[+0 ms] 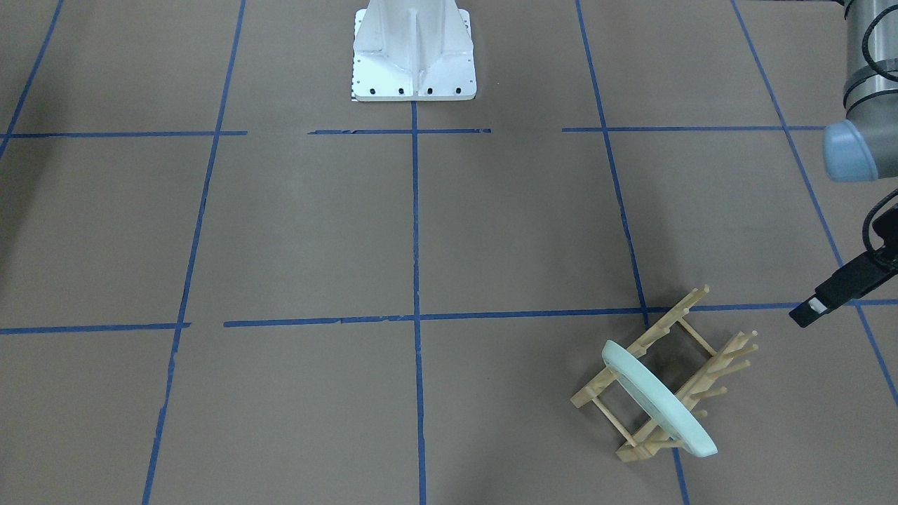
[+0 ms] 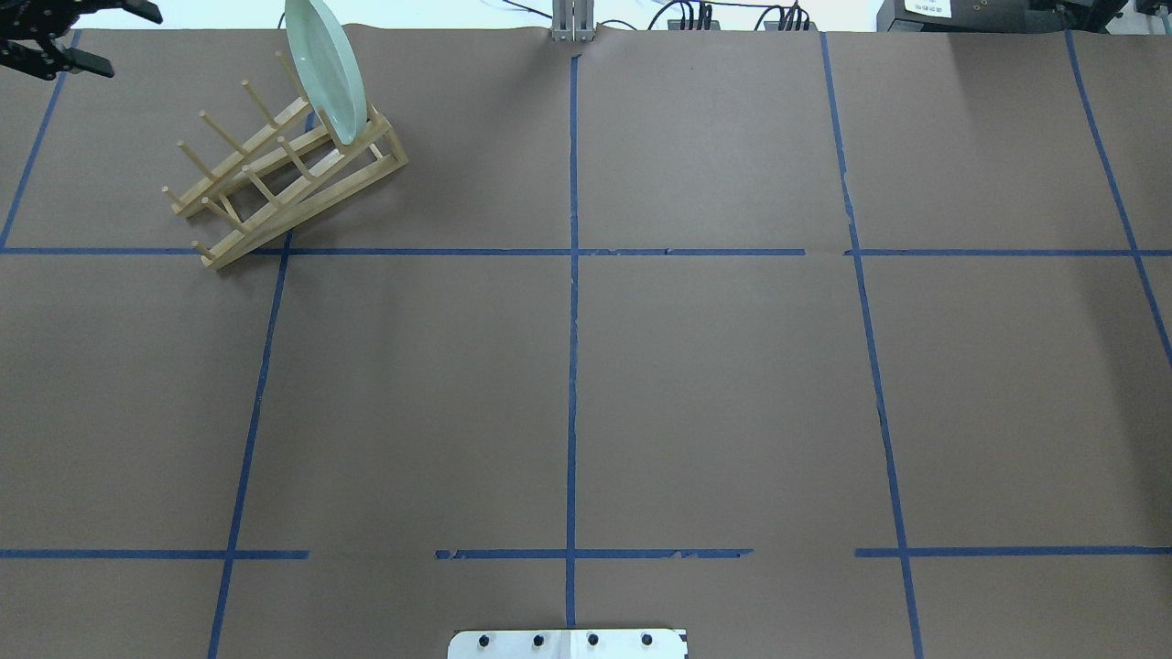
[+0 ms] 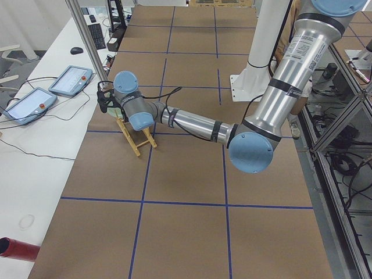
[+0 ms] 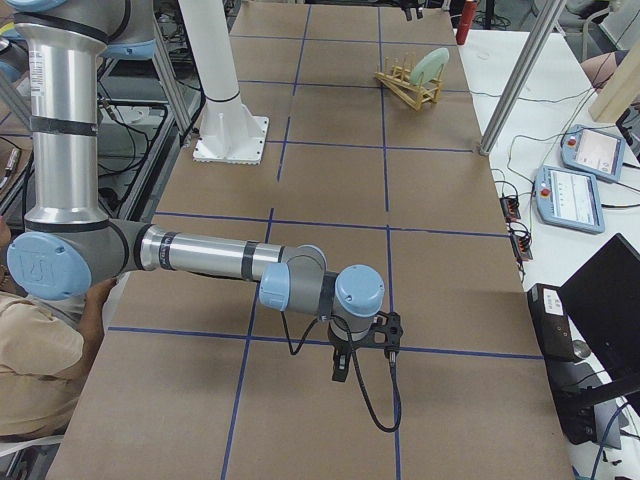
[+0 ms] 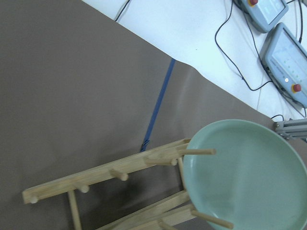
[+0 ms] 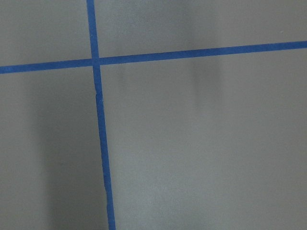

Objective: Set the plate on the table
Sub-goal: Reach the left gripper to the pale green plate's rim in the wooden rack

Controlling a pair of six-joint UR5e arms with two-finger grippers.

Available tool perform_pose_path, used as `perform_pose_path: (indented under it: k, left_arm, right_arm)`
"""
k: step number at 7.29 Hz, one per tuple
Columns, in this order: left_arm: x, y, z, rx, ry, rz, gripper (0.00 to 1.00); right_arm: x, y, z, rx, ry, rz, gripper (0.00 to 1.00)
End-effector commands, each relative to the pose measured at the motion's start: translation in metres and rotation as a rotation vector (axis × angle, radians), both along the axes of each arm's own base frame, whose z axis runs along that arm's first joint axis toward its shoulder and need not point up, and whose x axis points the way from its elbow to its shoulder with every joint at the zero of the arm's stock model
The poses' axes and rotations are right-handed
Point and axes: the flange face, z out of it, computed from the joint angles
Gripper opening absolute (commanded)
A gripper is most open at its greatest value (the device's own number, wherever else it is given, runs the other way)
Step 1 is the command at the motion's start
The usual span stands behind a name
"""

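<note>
Pale mint-green round glossy plate (image 2: 322,69) stands on edge btwn pegs at one end of light wooden peg rack (image 2: 275,183), which sits near far-left corner of brown paper-covered table w/ blue tape grid (image 2: 714,366). Left gripper (image 2: 137,44) hangs near rack, jaws spread wide, holding nothing, clear of plate. Right gripper (image 4: 350,360) is well apart, low over table; its jaws are open too.

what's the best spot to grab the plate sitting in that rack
Probably the plate by its upper rim, from above, jaws across the thin edge. It stands on edge in the end slot of the wooden rack, pegs flanking its lower part, leaving the top clear.
</note>
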Motion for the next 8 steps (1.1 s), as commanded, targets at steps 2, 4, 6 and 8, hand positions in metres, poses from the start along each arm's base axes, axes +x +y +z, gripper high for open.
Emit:
perform_pose_path:
  k: [2, 4, 6, 8]
  left_arm:
    - [0.076, -0.005, -0.033, 0.011, 0.221, -0.232, 1.0]
    - [0.103, -0.017, -0.057, -0.023, 0.316, -0.281, 1.0]
    - [0.119, -0.024, -0.05, -0.019, 0.329, -0.265, 0.92]
    - [0.13, -0.03, -0.052, -0.023, 0.323, -0.268, 0.85]
  right_arm:
    - [0.0, 0.0, 0.0, -0.001, 0.0, 0.0, 1.0]
    - [0.0, 0.0, 0.0, -0.001, 0.0, 0.0, 1.0]
    - [0.0, 0.0, 0.0, 0.001, 0.0, 0.0, 1.0]
    - [0.0, 0.0, 0.0, 0.001, 0.0, 0.0, 1.0]
